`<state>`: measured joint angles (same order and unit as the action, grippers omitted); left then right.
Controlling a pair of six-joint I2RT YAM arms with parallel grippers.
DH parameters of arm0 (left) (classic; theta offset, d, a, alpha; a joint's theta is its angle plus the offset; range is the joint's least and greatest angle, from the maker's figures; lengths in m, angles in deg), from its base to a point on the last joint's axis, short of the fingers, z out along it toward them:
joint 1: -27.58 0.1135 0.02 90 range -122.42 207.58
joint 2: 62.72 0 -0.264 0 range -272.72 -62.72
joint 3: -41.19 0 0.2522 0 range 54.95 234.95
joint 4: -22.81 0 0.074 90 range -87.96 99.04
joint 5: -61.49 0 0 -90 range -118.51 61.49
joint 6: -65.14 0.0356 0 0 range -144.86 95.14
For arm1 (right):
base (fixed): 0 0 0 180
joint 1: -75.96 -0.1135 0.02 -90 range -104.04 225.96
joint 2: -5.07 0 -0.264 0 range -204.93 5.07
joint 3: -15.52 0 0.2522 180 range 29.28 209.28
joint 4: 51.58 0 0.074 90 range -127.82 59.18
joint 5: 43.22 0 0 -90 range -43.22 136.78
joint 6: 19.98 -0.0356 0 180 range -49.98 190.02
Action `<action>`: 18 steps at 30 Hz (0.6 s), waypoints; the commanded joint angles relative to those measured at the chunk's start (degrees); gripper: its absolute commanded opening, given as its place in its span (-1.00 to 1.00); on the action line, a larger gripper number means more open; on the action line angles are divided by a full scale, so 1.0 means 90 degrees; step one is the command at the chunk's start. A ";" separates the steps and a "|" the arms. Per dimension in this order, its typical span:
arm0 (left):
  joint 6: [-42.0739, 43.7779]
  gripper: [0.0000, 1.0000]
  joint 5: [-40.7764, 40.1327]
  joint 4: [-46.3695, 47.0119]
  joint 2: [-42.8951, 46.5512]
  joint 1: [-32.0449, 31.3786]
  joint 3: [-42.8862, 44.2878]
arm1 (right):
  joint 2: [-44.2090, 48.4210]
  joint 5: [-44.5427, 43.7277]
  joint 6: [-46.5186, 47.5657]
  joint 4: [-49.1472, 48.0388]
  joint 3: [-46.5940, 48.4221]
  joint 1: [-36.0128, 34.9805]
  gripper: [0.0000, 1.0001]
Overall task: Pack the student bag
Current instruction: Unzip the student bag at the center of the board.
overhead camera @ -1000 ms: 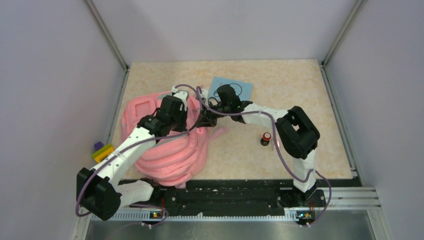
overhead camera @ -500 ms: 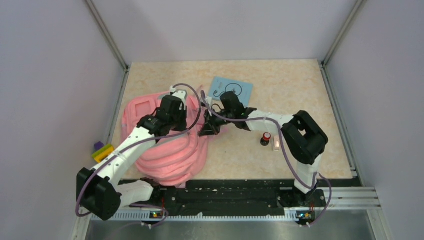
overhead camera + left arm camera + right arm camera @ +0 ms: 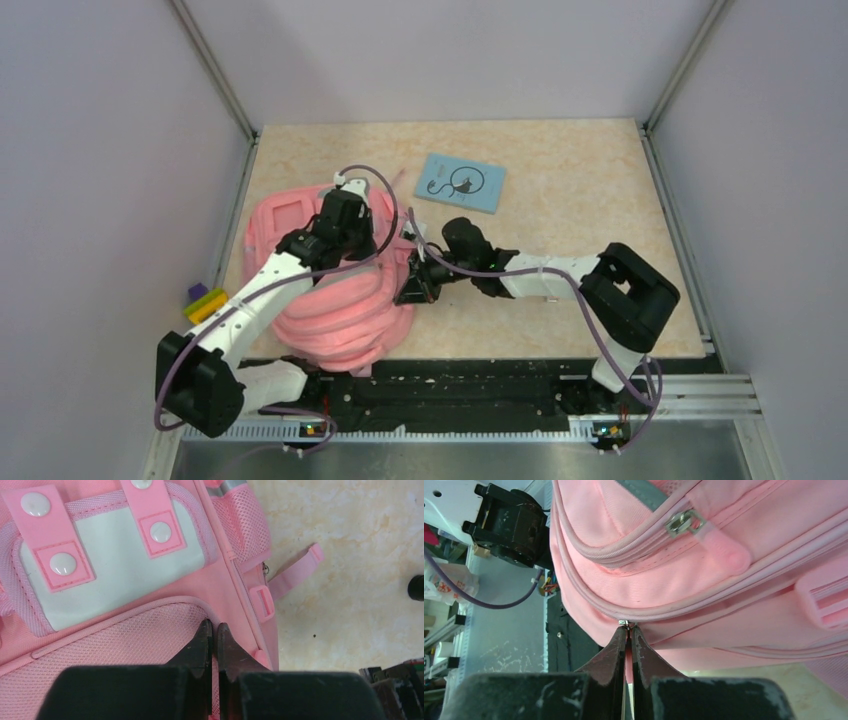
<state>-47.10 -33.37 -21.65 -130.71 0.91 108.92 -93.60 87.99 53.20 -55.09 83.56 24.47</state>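
Note:
The pink student bag (image 3: 330, 305) lies at the table's left. In the left wrist view my left gripper (image 3: 214, 626) is shut on the edge of the bag's mesh pocket (image 3: 125, 640), just below the white patch (image 3: 120, 570). From above, the left gripper (image 3: 368, 232) sits on the bag's upper right part. My right gripper (image 3: 628, 627) is shut on a small metal zipper pull (image 3: 624, 624) on a seam of the bag (image 3: 664, 575). From above, the right gripper (image 3: 413, 289) is at the bag's right edge, toward the near side.
A light blue book (image 3: 461, 182) lies flat behind the arms, mid-table. A purple and yellow block (image 3: 205, 301) sits off the table's left edge. A second zipper slider (image 3: 684, 522) shows higher on the bag. The right forearm (image 3: 530, 278) lies low across the table's middle.
My right gripper has travelled down the bag's right side toward the near edge, still on the zipper pull. The right arm now covers the small red-capped bottle. The left arm has barely shifted.

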 commanded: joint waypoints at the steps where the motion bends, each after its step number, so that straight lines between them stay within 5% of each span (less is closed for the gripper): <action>1: -0.0739 -1.00 0.0379 0.2292 -0.0239 -0.0021 0.0139 | 0.0450 -0.0323 -0.1284 -0.1379 -0.0512 -0.0382 -1.00; 18: -0.1189 -1.00 -0.0422 0.3983 -0.1834 -0.0630 0.1290 | 0.1209 -0.3249 -0.1055 -0.1172 -0.0794 -0.0947 -1.00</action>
<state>-56.32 -39.73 -4.56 -145.92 -3.77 115.29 -86.89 59.99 43.41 -64.17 76.44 19.66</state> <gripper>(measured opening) 0.024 0.014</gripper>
